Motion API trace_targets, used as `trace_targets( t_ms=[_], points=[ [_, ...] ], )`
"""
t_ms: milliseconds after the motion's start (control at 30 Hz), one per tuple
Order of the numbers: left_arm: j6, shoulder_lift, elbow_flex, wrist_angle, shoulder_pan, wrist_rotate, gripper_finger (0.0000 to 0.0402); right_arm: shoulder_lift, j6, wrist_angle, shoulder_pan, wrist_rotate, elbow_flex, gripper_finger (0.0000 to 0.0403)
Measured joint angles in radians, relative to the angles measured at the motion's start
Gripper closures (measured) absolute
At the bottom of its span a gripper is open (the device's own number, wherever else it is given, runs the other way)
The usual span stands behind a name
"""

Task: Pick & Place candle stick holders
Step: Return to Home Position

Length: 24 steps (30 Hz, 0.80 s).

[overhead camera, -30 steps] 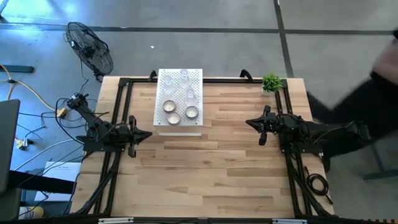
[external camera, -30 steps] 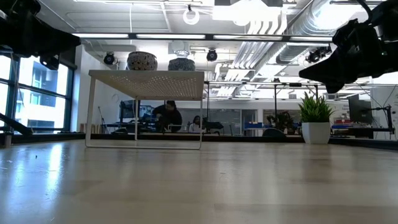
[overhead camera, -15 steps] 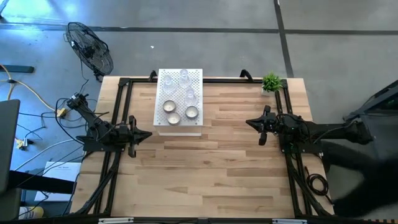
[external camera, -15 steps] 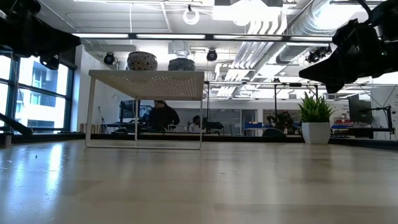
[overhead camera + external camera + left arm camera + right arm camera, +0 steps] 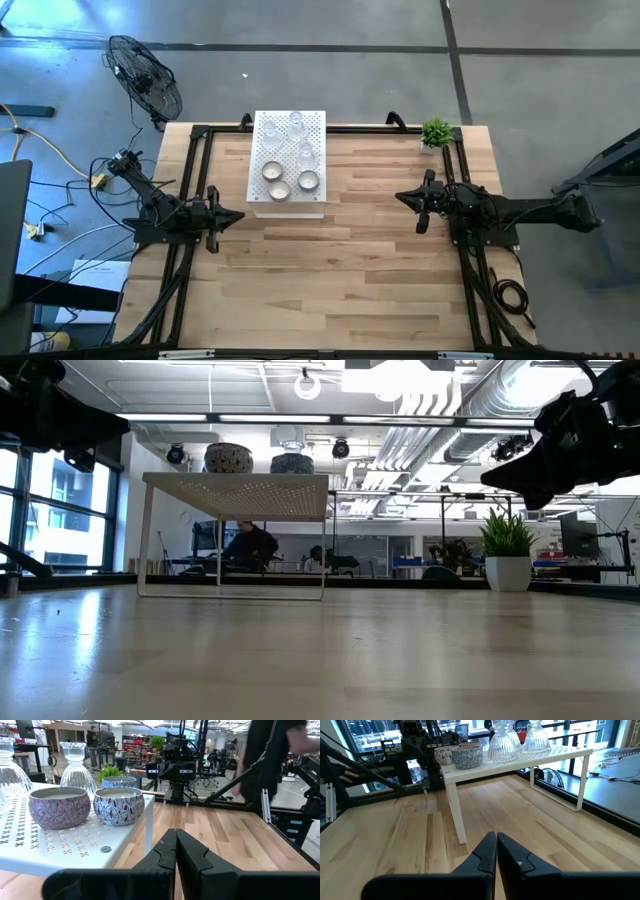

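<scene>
Several candle stick holders stand on top of a white perforated stand (image 5: pixel 288 160) at the table's far side: clear glass cups (image 5: pixel 297 124) toward the far edge and round patterned cups with white centres (image 5: pixel 279 188) toward the near edge. They also show in the left wrist view (image 5: pixel 118 805) and the right wrist view (image 5: pixel 467 756). My left gripper (image 5: pixel 236 215) is shut and empty at the table's left, near the stand. My right gripper (image 5: pixel 401 197) is shut and empty at the table's right.
A small green potted plant (image 5: pixel 436 133) stands at the far right corner. Black frame rails (image 5: pixel 190 180) run along the table's left, far and right edges. A fan (image 5: pixel 145 78) stands on the floor beyond the left corner. Bare wood lies between the arms (image 5: pixel 330 270).
Both arms have kept still. A person at the right of the table has moved off and out of the high view.
</scene>
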State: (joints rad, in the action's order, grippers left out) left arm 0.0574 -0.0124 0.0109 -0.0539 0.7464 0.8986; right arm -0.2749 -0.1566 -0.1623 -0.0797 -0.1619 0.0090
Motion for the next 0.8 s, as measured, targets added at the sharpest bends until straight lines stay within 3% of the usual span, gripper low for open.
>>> trace_targets(
  t_ms=[800],
  points=[
    [0.0,0.0,0.0,0.0,0.0,0.0,0.04,0.0,0.0,0.0,0.0,0.0,0.0,0.0396]
  ],
)
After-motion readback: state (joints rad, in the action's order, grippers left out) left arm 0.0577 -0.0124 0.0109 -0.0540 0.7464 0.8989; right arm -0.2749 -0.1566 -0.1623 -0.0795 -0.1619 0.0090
